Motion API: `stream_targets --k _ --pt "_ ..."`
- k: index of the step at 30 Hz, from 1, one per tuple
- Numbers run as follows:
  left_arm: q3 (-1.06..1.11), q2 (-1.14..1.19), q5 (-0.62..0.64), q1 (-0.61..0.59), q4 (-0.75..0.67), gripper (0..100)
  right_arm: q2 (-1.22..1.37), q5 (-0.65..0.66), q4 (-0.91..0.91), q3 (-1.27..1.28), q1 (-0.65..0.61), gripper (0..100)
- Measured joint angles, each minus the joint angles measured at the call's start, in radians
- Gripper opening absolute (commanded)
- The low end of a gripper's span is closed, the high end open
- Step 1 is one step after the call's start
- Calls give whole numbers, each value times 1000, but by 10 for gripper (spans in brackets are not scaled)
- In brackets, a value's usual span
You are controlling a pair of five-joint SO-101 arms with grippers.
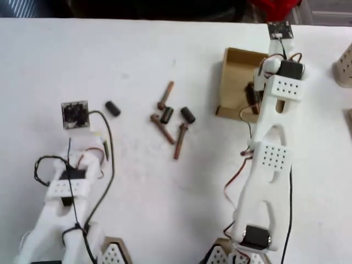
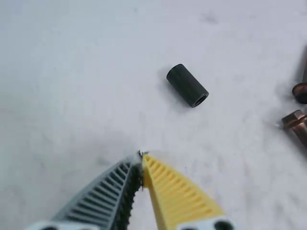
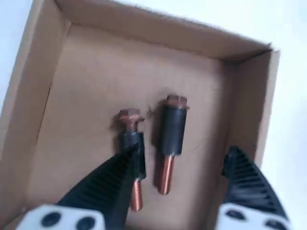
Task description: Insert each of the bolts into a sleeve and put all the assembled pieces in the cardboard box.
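1. the left arm (image 1: pixel 69 187) sits tucked in close to its base, elbow bent and wrist tipped forward and down.
2. the left gripper (image 2: pixel 142 157) is closed up, with the grey finger (image 2: pixel 103 196) and the yellow finger (image 2: pixel 175 191) meeting right at their toothed tips.
3. the right arm (image 1: pixel 272 154) is stretched far out from its base, its white links almost in one straight line.
4. the right gripper (image 3: pixel 184 153) points downward, and its two black fingers (image 3: pixel 105 184) are spread wide apart.
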Motion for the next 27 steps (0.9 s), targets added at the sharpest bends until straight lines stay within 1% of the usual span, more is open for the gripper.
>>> stream_targets --k 4,8,12,17,19,23,27 --pt "0 0 0 0 0 23 -71 0 100 0 -32 145" --pt "0 0 0 0 0 23 -160 -6 110 0 -81 70" --pt "0 0 0 0 0 23 -242 -6 114 75 -126 100" --pt "0 0 -5 0 0 23 -407 -6 114 348 -175 110" --pt "0 0 -28 0 0 23 -486 -6 114 479 -203 111" --pt "0 0 -44 0 0 23 -618 -6 114 712 -279 112" --pt "0 0 -51 0 0 23 -689 -6 114 895 -377 112"
